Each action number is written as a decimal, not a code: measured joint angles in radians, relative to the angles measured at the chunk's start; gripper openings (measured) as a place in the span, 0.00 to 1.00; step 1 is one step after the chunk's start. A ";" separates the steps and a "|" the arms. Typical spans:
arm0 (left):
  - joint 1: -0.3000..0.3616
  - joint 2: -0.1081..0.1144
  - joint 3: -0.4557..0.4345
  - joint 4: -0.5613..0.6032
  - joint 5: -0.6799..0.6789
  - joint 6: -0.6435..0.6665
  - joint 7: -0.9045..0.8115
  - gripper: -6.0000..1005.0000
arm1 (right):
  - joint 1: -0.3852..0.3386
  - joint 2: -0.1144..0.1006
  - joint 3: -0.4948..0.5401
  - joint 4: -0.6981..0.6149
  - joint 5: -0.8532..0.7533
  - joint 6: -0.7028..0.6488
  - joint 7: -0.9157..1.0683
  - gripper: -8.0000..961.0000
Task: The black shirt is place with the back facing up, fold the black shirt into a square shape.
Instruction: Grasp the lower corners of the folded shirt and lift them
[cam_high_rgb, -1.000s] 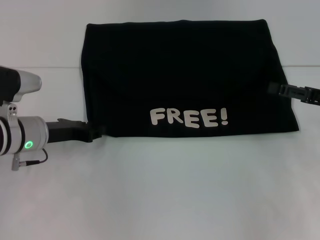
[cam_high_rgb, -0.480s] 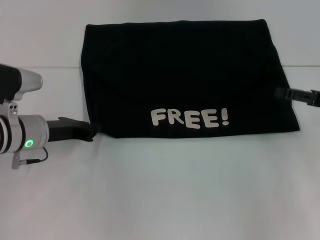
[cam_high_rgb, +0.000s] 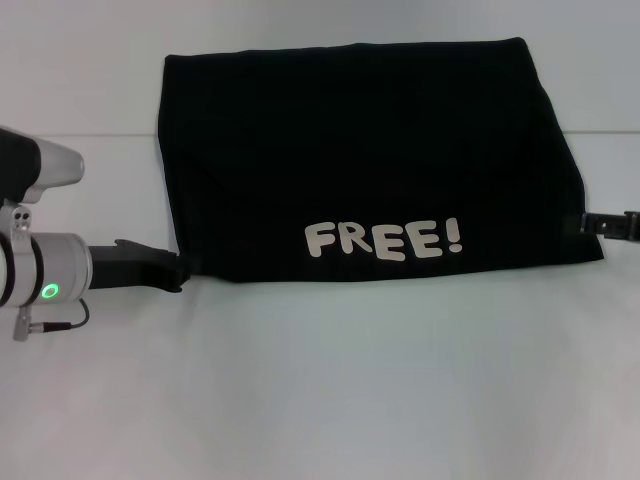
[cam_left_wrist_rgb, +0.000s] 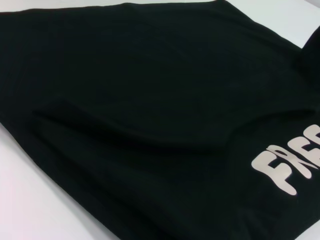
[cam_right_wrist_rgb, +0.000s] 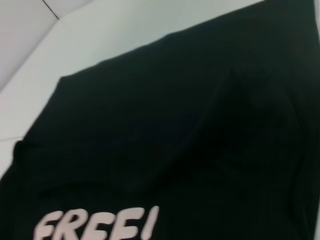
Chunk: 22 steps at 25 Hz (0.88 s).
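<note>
The black shirt lay on the white tabletop, folded to a wide rectangle, "FREE!" lettering facing up along its near edge. It was wider than deep, so by my judgement at least 1 more fold was needed to reach a square.

The left gripper sat low at the shirt's near left corner, touching or just under the hem. Whether its jaws were spread or pinched on cloth could not be told, black on black. The right gripper showed only as a sliver at the shirt's right edge near the near corner; its jaws could not be read either.

Risks, as judged:
- If only 1 corner was caught, a lift would drag the stack askew and spill the lower layers.
- A grip on the top layer alone would peel the fold open.
- Uneven pull from the 2 sides would skew the edges.

Nothing else lay on the tabletop; nothing blocked a fold across.
</note>
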 joint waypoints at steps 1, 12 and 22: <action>-0.001 0.000 0.000 0.000 0.000 -0.001 0.000 0.01 | 0.000 0.006 -0.014 0.001 0.000 0.023 0.003 0.97; -0.013 0.006 0.003 -0.005 0.000 -0.009 0.001 0.02 | 0.000 0.040 -0.076 0.009 -0.002 0.163 0.010 0.95; -0.017 0.009 0.003 -0.007 0.000 -0.010 0.001 0.02 | 0.012 0.045 -0.099 0.059 -0.002 0.216 0.009 0.90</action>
